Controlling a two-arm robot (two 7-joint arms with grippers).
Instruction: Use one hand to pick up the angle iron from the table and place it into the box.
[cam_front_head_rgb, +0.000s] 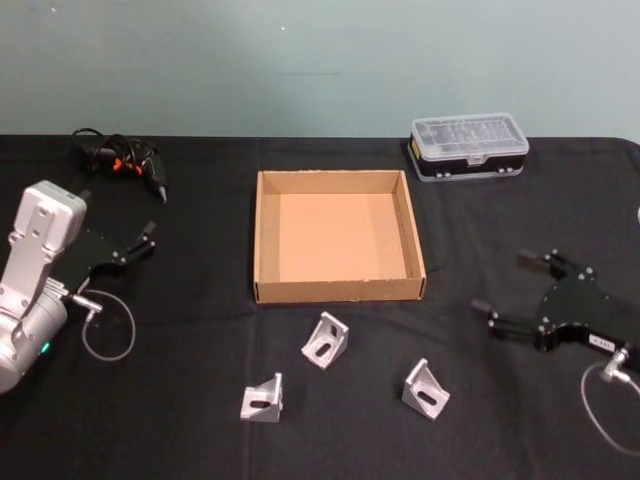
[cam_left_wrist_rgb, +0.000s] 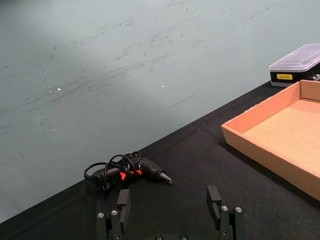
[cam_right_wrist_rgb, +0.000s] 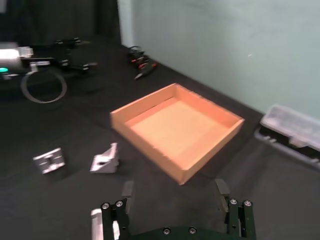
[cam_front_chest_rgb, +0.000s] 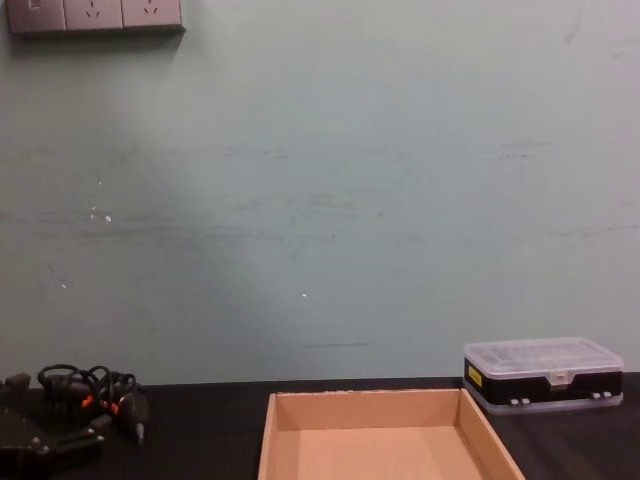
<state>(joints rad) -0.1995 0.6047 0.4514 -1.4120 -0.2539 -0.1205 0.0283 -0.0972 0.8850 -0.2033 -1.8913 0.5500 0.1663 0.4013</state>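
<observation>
Three angle irons lay on the table (cam_front_head_rgb: 200, 330) between the front wall of the box (cam_front_head_rgb: 338, 290) and the table's near edge. The middle angle iron (cam_front_head_rgb: 326, 341) sat closest to the box. The left angle iron (cam_front_head_rgb: 263, 399) and the right angle iron (cam_front_head_rgb: 425, 389) were nearer the near edge, on either side of the middle one. None was inside the box.

The right gripper (cam_front_head_rgb: 503, 282) hung over the right side of the table with its fingers spread wide and nothing between them. The right angle iron lay nearest to it, toward the table's middle and near edge from the fingertips, apart from them and untouched.

The left gripper (cam_front_head_rgb: 148, 241) was by the left edge, its fingers parted and empty, well apart from all three brackets.

A plastic case (cam_front_head_rgb: 469, 146) stood near the far edge, behind the box's right corner. A cable tangle (cam_front_head_rgb: 118, 158) lay toward the far left corner.
</observation>
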